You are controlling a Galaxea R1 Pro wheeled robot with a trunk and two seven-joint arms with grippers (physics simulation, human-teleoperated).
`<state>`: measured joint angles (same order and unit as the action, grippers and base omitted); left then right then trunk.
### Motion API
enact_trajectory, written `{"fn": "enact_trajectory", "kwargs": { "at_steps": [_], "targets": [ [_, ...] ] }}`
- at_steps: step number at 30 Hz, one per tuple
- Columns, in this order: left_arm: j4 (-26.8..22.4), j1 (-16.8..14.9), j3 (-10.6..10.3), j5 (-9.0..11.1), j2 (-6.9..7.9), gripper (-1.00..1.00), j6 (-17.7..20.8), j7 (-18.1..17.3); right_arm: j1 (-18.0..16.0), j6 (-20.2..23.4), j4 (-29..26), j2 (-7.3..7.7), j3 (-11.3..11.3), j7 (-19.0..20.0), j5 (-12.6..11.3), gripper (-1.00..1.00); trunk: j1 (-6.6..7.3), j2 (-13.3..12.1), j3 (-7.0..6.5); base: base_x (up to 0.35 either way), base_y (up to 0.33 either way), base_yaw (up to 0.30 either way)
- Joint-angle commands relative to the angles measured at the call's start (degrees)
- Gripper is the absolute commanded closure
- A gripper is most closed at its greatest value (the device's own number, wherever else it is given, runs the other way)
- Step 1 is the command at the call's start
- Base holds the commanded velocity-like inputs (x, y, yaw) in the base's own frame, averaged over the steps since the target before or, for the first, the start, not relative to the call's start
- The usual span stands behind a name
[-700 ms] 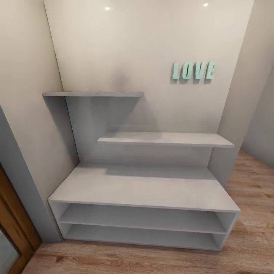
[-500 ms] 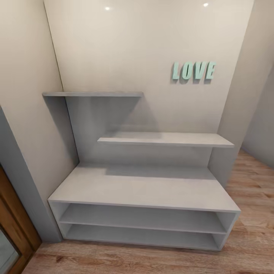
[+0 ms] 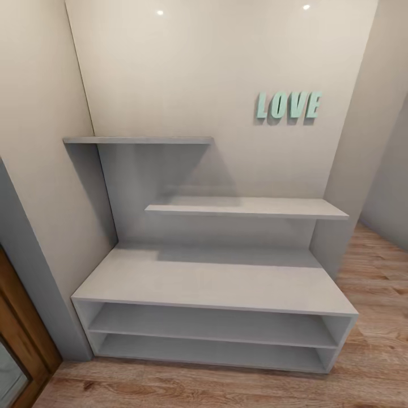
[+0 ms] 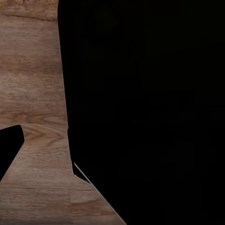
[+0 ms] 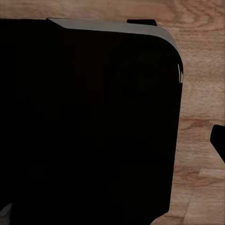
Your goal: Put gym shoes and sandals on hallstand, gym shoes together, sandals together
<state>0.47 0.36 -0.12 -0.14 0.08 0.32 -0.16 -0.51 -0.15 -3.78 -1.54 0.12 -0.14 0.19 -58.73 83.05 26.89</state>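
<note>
The light grey hallstand [image 3: 215,280] stands against the beige wall, with a wide low bench, two open shelf levels [image 3: 212,327] below it and two staggered floating shelves [image 3: 249,207] above. Every level is bare. The gym shoes and the sandals are out of view. Light brown plank floor [image 3: 374,340] runs in front of and right of the rack. In the left wrist view one dark finger [image 4: 9,147] of my left gripper [image 4: 112,152] sits at the frame's edge over the floor [image 4: 33,93]. A finger [image 5: 218,140] of my right gripper [image 5: 112,145] shows likewise. Both stand open and hold nothing.
Mint "LOVE" letters [image 3: 288,105] hang on the wall above the rack. A wooden door frame [image 3: 22,340] stands at the left, close to the rack's corner. A large dark body [image 4: 150,112] fills much of both wrist views [image 5: 89,122]. The corridor continues to the right.
</note>
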Motion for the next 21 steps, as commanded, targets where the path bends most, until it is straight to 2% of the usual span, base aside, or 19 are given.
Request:
{"fn": "enact_trajectory", "kwargs": {
  "at_steps": [1,12,15,21],
  "targets": [
    [-0.05,-0.01,0.0,-0.02,0.02,-1.0,0.02,-0.02,-0.02,-0.02,-0.06,-0.01,0.03,-0.02,0.03,-1.0,0.0,0.02,0.04,0.0,0.0,0.0],
    [-1.14,-0.22,-0.04,-0.09,0.39,-1.0,-2.52,-0.02,-0.02,-1.39,-0.96,0.25,-0.09,-0.11,0.07,-1.0,0.0,0.02,0.04,0.0,0.0,0.0],
    [-2.11,-0.33,0.01,-0.02,0.82,-1.0,-3.48,0.0,-0.02,-2.35,-1.93,0.91,-0.13,-0.18,0.12,-1.0,0.0,0.02,0.04,0.0,0.0,0.0],
    [-4.05,-0.49,0.16,0.22,0.71,-1.0,-5.41,0.06,-0.02,-4.28,-3.87,2.74,-0.25,-0.2,0.04,-1.0,0.0,0.02,0.04,0.0,0.0,0.0]
  ]
}}
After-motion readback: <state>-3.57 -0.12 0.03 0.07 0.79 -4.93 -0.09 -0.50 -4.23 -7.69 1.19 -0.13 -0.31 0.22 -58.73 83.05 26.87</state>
